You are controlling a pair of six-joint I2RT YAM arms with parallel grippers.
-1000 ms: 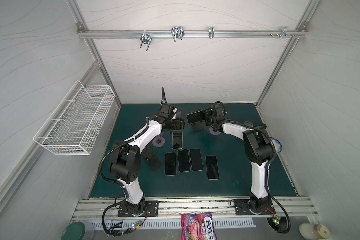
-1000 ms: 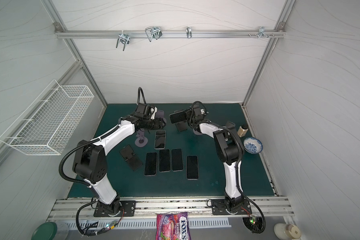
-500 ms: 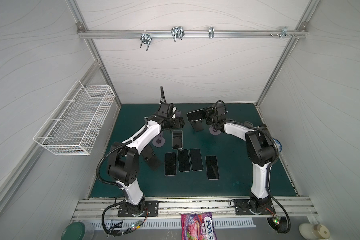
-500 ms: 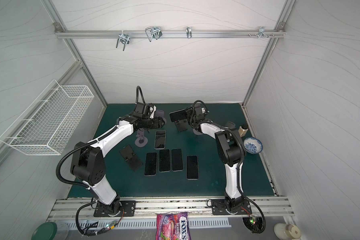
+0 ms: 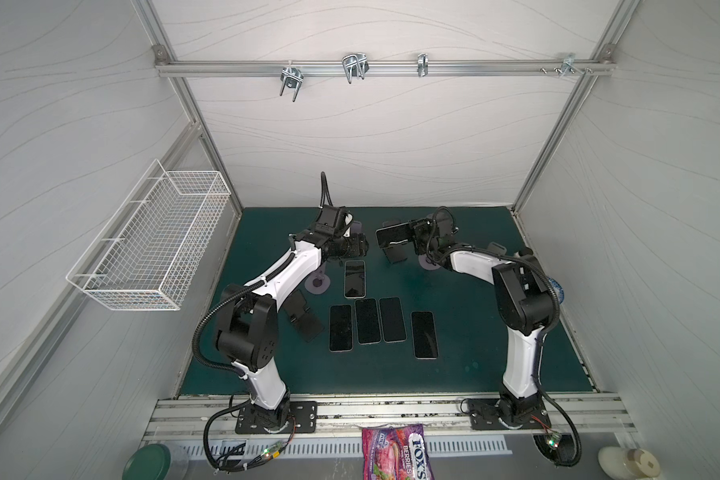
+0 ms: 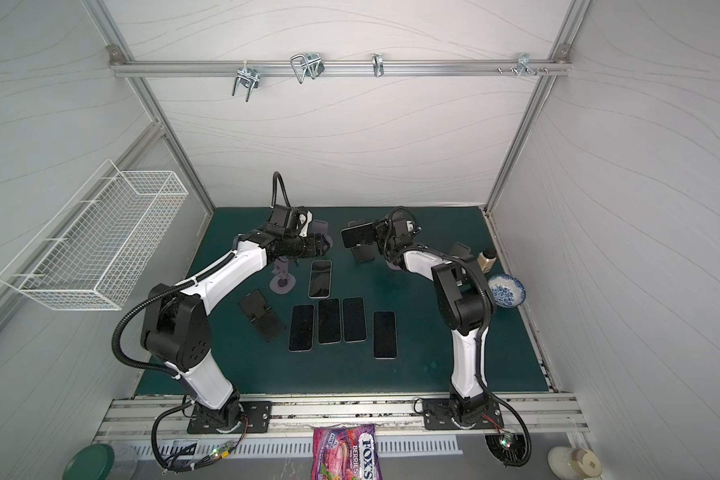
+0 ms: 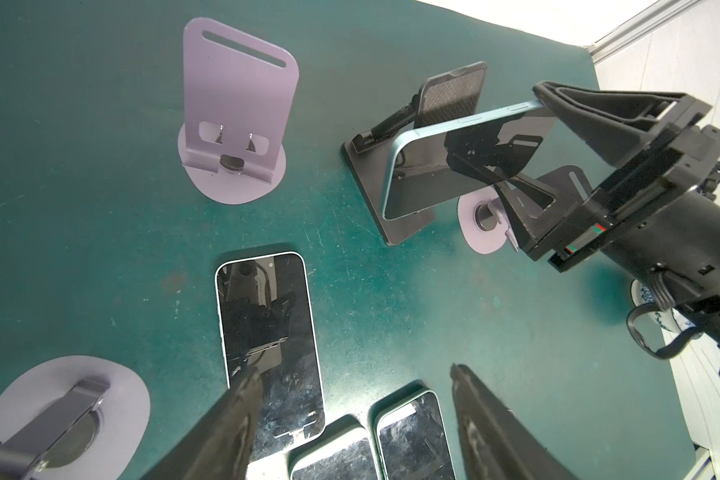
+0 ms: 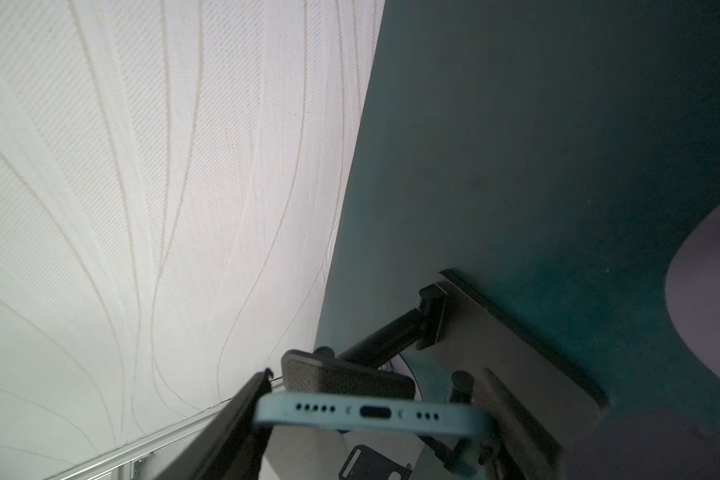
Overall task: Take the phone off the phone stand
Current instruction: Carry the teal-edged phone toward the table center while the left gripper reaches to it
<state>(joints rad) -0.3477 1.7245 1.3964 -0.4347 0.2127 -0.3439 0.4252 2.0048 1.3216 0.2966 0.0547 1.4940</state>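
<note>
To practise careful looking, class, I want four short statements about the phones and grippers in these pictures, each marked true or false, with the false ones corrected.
1. The right gripper is shut on the light-blue phone. True.
2. The left gripper holds a phone. False: its jaws stand open and empty above the mat.
3. Five phones lie flat on the green mat. True.
4. The wire basket on the wall contains a phone. False: the basket is empty.
</note>
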